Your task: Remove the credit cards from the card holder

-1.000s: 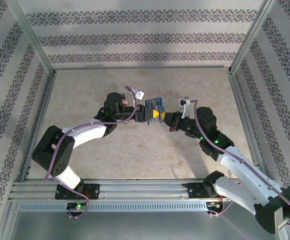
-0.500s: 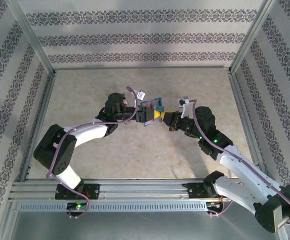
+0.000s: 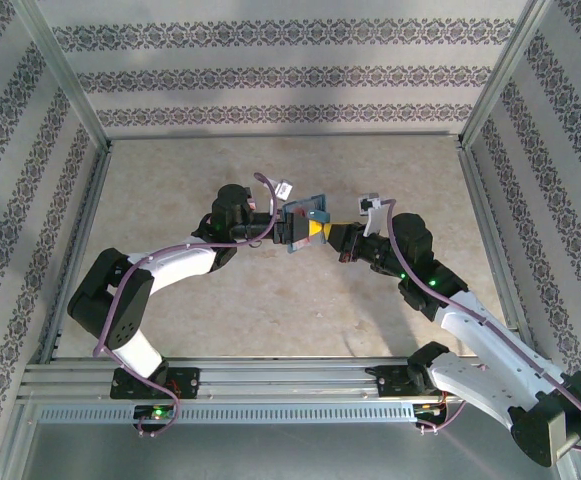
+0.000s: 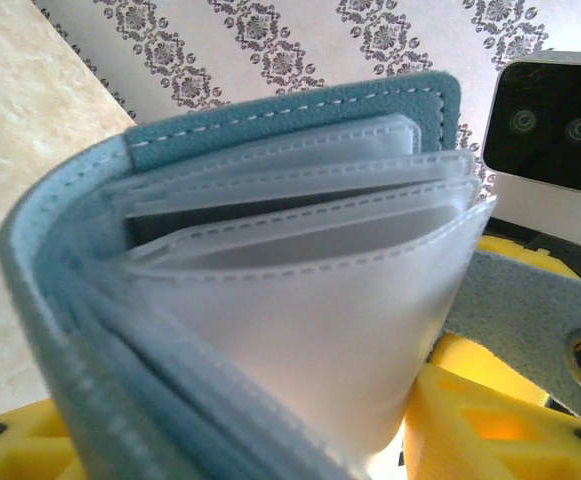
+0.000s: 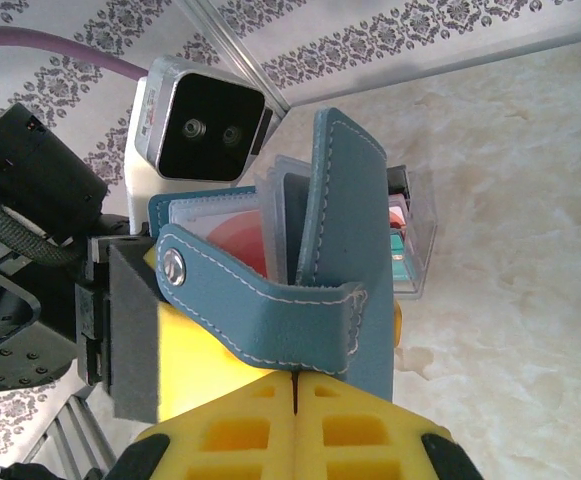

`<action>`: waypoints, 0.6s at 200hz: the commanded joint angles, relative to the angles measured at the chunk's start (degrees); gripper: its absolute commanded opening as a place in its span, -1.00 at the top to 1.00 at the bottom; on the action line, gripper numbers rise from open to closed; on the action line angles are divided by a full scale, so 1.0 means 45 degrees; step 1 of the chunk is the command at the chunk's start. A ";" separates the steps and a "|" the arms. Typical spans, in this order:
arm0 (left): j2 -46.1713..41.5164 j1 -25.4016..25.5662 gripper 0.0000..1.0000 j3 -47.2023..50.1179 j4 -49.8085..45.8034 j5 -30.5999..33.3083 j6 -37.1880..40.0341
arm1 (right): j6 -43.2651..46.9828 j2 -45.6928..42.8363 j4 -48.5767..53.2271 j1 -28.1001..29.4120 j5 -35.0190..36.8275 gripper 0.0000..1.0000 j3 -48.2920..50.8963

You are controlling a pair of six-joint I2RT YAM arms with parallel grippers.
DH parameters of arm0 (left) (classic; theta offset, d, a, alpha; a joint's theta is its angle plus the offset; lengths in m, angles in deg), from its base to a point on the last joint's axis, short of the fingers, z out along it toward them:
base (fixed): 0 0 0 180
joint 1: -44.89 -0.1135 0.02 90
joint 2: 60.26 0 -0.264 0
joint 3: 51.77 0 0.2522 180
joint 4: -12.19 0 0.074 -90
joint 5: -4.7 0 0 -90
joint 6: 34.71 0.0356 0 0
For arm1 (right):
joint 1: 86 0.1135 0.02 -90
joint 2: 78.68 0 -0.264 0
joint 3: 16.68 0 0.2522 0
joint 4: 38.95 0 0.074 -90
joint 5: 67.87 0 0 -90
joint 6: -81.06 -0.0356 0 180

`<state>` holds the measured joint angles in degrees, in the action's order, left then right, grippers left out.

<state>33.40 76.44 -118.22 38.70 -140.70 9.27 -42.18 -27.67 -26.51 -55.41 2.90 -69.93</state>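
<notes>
Card holder [image 3: 305, 210] is held up over the middle of the table [image 3: 220, 310], between the two arms. Right gripper [image 3: 320, 231]: yellow fingers [image 5: 350, 430] pressed together on the holder's blue cover, clasp tab [image 5: 260, 300] hanging loose across them. Left gripper [image 3: 292, 232]: yellow fingers [image 4: 490, 420] stand on either side of the fanned clear sleeves [image 4: 320, 300]; cannot tell whether they press. Credit cards [image 5: 245, 240] sit inside the sleeves, one red-and-white.
</notes>
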 commanded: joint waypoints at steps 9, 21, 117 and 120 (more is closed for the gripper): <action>-0.0531 0.0343 -0.19 -0.0367 -0.0443 -0.0287 0.0773 | -0.0037 -0.0294 -0.0197 -0.0040 0.0255 1.00 0.0063; -0.0590 0.0342 -0.10 -0.0326 -0.0441 -0.0325 0.0813 | -0.0017 -0.0366 -0.0090 -0.0078 0.0363 1.00 0.0083; -0.0601 0.0342 0.06 -0.0246 0.0412 -0.0619 0.0387 | -0.0095 -0.0388 0.0001 -0.0294 0.0132 0.63 0.0200; -0.0600 0.0334 0.06 -0.0245 0.0441 -0.0619 0.0366 | -0.0095 -0.0378 0.0001 -0.0294 0.0134 0.64 0.0200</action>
<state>32.22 76.73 -118.31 36.58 -140.72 11.48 -42.18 -29.86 -25.40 -56.26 3.65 -69.69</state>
